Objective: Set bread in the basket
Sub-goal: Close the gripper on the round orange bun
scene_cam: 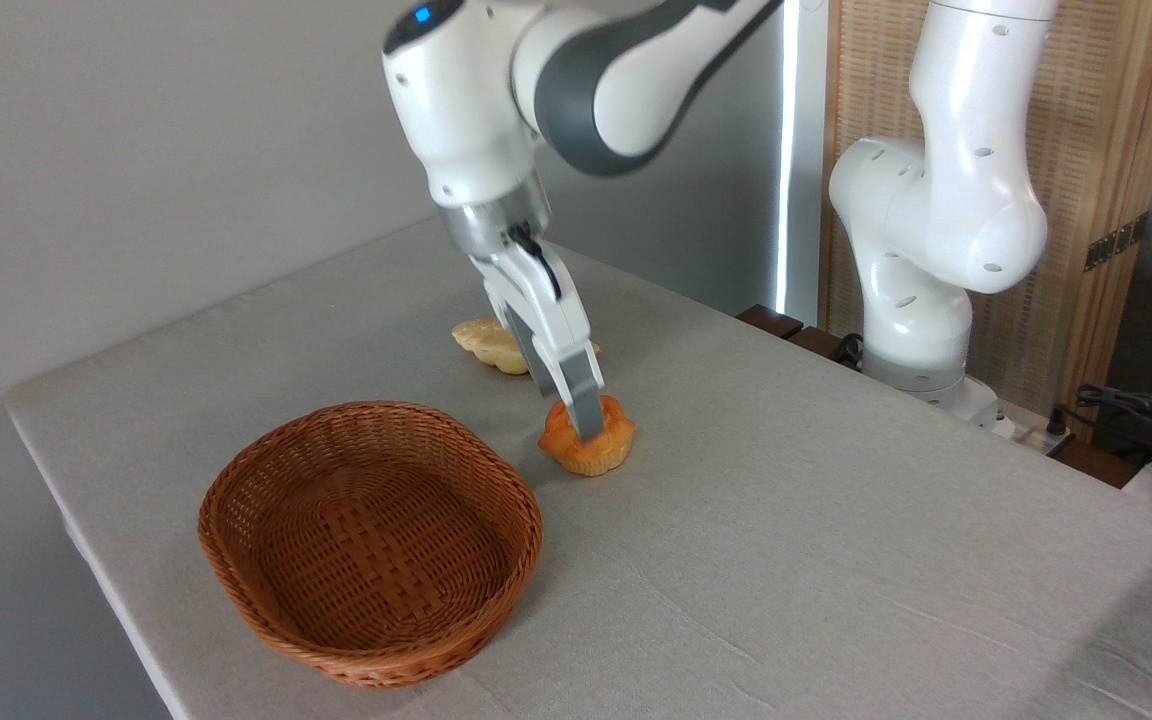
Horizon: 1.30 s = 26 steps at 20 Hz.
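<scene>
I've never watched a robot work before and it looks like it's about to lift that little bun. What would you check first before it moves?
1. Gripper down at the near bread piece: ok, its fingers reach the top of the bread.
2. Fingers actually closed on the bread: cannot tell, the near finger hides the contact.
3. Bread resting on the table, not lifted: ok.
4. Basket empty, with room: ok.
5. Path from bread to basket free: ok, only bare cloth between them.
6. Second bread piece out of the way: ok, it lies behind the gripper, farther from the basket.
</scene>
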### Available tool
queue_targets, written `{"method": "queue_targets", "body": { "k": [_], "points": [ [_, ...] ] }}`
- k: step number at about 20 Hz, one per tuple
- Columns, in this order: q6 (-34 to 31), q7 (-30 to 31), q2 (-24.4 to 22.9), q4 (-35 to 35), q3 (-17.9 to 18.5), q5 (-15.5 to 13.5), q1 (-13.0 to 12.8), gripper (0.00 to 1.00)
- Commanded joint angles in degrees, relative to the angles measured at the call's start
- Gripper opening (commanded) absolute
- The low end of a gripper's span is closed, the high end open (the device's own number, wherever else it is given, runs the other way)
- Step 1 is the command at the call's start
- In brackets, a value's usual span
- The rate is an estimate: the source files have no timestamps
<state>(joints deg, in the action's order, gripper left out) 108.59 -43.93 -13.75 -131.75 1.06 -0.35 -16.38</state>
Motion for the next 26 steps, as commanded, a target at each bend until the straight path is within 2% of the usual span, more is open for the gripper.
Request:
{"method": "queue_targets", "body": {
  "k": [1, 3, 4, 5, 6, 8, 9, 26],
  "points": [
    [2.9, -0.5, -0.9, -3.0, 0.6, 3.6, -0.5, 1.0],
    [3.1, -0.4, -0.7, -3.0, 0.5, 3.6, -0.5, 0.99],
    [3.1, -0.4, -0.5, -3.0, 0.6, 3.6, -0.5, 0.94],
    [3.3, -0.4, -0.4, -3.0, 0.5, 3.6, -0.5, 0.7],
    [3.3, -0.4, -0.3, -3.0, 0.5, 3.6, -0.5, 0.61],
    [3.3, -0.5, 0.4, -2.9, 0.5, 3.6, -0.5, 0.31],
    [3.3, -0.5, 0.8, -2.9, 0.5, 3.6, -0.5, 0.28],
    [0.9, -0.5, 0.7, -2.3, 0.3, 3.6, -0.3, 0.29]
  ]
}}
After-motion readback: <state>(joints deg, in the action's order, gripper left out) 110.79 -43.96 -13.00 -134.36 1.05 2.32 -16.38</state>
